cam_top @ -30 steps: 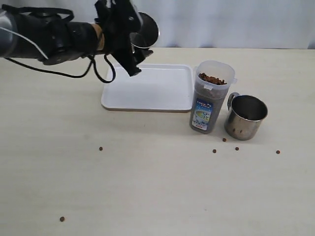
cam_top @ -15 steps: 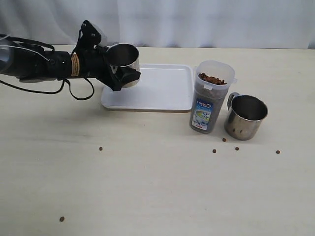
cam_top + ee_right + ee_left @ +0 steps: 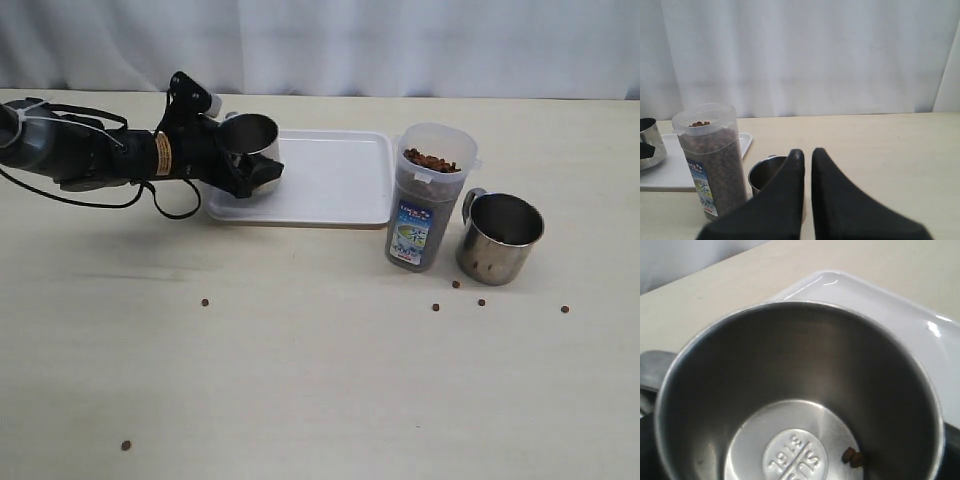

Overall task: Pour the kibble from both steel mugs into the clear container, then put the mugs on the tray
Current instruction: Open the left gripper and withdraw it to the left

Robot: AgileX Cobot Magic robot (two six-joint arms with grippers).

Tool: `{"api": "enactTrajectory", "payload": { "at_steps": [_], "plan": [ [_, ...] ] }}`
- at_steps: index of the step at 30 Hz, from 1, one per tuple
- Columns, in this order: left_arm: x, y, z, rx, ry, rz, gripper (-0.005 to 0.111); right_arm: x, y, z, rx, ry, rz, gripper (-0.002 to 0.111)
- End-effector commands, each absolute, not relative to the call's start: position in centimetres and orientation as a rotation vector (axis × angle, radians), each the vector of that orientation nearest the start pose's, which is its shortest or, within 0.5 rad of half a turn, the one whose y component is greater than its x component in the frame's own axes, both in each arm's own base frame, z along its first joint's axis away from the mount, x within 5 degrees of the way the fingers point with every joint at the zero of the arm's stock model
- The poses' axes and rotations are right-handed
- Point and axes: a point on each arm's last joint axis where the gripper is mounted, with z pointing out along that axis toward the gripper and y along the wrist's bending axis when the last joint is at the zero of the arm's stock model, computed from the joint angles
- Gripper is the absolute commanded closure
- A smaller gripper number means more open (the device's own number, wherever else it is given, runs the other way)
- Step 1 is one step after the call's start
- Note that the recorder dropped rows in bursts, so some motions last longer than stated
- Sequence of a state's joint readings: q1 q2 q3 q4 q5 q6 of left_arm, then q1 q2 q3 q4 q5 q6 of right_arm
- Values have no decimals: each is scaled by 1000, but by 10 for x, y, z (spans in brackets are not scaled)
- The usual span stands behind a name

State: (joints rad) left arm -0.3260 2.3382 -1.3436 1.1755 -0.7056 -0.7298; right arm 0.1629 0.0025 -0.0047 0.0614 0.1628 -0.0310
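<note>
**Exterior view.** The left gripper [image 3: 252,168] is reaching in low over the table [image 3: 320,380] and is clamping the held mug [image 3: 250,135] by its lower wall. One finger is showing in front; the other is hidden behind. The mug is standing upright, mouth up, at the tray's [image 3: 330,185] end nearest the arm. Whether its base is touching the tray cannot be told, since the front finger is covering it. The rest of the tray is stretching away beyond the fingertips. Past the tray's far end, the clear container [image 3: 425,200] is standing nearly full of kibble [image 3: 430,160]. The second mug [image 3: 498,238] is sitting just beside it, on the side away from this gripper. Loose pellets [image 3: 205,302] are lying scattered on the table, some by the second mug, others nearer the arm. The right gripper is not showing here.

**Left wrist view.** The camera is looking down into the held mug [image 3: 800,365], which is filling the frame. Two pellets [image 3: 854,457] are lying on its stamped bottom. A corner of the white tray [image 3: 900,315] is showing past the rim.

**Right wrist view.** The right gripper [image 3: 807,152] is hovering with its black fingers pressed together, a thin slit between them, gripping nothing. The second mug [image 3: 765,172] is standing just beyond the tips, partly hidden by them. The clear container [image 3: 710,160] is standing just beside that mug. The tray [image 3: 670,172] and held mug [image 3: 650,140] are lying farther off on that same side.
</note>
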Motion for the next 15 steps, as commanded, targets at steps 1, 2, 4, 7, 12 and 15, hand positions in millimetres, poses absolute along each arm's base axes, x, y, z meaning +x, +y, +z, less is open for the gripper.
{"api": "enactTrajectory", "payload": {
  "at_steps": [1,2,4,7,12,15],
  "plan": [
    [418,-196,75,1012,1861,-639,38,55,10,198,-121,1644,158,104],
    [418,-196,75,1012,1861,-639,38,55,10,198,-121,1644,158,104],
    [418,-196,75,1010,1861,-639,38,55,10,198,-121,1644,158,104],
    [419,-196,80,1009,1848,-639,38,55,10,198,-121,1644,158,104],
    [420,-197,107,999,1806,-630,25,55,10,198,-121,1644,158,104],
    [417,-198,127,1038,1775,-634,17,55,10,198,-121,1644,158,104]
  ]
}}
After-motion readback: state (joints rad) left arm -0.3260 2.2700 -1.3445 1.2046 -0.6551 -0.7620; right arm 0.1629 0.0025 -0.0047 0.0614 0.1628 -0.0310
